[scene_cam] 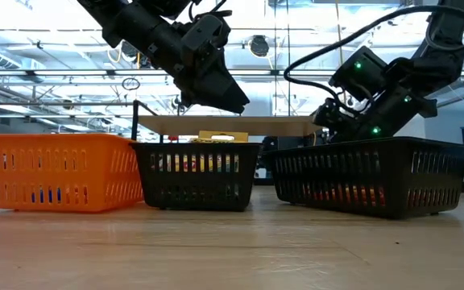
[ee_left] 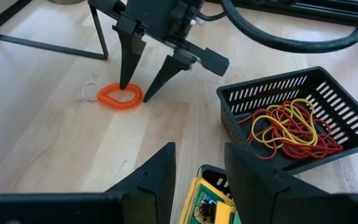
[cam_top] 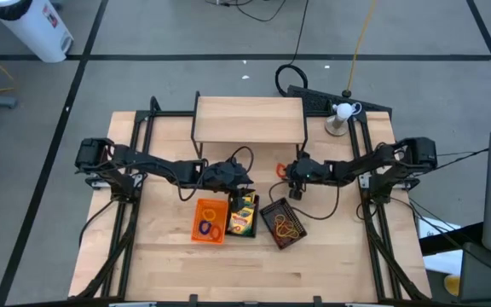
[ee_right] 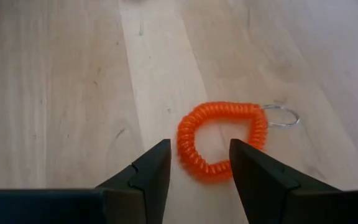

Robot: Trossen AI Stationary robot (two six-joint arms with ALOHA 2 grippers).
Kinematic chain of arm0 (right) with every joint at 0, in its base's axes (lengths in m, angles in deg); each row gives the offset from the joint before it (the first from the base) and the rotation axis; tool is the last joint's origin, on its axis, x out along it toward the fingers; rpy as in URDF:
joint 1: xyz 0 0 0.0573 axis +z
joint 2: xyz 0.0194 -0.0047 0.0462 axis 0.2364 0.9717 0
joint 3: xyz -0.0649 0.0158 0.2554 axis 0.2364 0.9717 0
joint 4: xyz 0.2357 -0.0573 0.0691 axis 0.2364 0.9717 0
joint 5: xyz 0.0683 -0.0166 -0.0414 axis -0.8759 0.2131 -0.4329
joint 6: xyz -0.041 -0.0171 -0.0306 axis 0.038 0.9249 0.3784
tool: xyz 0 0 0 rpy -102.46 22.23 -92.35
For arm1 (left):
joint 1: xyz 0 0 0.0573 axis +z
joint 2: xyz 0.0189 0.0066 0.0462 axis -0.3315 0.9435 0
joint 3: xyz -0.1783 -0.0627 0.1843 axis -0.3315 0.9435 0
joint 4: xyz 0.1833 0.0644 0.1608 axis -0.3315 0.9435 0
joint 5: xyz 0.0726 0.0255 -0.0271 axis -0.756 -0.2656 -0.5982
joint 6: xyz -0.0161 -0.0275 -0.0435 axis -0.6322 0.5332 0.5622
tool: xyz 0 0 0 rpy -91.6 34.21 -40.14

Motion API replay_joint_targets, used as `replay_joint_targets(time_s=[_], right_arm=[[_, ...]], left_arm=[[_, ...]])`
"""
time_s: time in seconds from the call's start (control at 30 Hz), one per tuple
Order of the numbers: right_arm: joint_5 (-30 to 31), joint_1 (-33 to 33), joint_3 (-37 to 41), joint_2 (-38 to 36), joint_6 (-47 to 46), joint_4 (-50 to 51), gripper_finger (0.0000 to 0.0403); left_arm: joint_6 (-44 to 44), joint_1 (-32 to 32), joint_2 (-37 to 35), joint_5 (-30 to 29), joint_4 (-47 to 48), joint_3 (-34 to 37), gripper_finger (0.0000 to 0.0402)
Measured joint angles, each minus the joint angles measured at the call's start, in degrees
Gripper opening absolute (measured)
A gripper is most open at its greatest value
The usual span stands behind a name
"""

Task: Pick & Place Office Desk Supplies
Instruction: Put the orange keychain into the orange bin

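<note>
between the right jaws: an orange coil waiting to be pinched

between the tips of the right jaws (ee_right: 199, 163) lies an orange spiral coil (ee_right: 221, 140) with a small metal ring (ee_right: 283, 116) on its far side, flat on the bare worktop (ee_right: 61, 93). the jaws stand open and empty, one tip at the coil's near edge, the other just beside it, as the left wrist view also shows (ee_left: 136, 92). just in front of the coil sits a black mesh tray (ee_left: 328, 102) holding a tangle of red and yellow rubber bands (ee_left: 294, 127).

the step in hand looks like the pick of this coil. to do it well, the jaws should come straight down so one tip lands inside the loop and the other outside, then close on that single strand; the coil is springy and could skid on the smooth wood if nudged sideways.

the left jaws (ee_left: 199, 163) hang open and empty above the crayon box (ee_left: 213, 205) in the middle black tray (scene_cam: 196, 173), with the orange tray (scene_cam: 55, 169) to its other side.
</note>
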Motion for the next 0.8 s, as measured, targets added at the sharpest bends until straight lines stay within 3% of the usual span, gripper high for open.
replay_joint_targets(time_s=[0.23, 0.5, 0.67, 0.8], right_arm=[[-0.79, -0.12, -0.02, -0.02, -2.24, 1.47, 0.0155], [-8.77, -1.36, -0.04, -0.01, -6.73, 2.2, 0.0141], [-9.59, -1.91, -0.02, -0.01, -7.88, 3.39, 0.011], [-9.75, -2.72, 0.0, 0.02, -7.98, 3.47, 0.005]], left_arm=[[-0.22, 0.04, 0.0, 0.0, 0.02, 0.0, 0.0138], [-0.32, 0.04, 0.0, 0.01, 0.0, 0.0, 0.0138], [-0.43, 0.04, 0.0, 0.02, -0.02, 0.0, 0.0139], [-0.41, 0.04, 0.0, 0.02, -0.02, 0.0, 0.0138]])
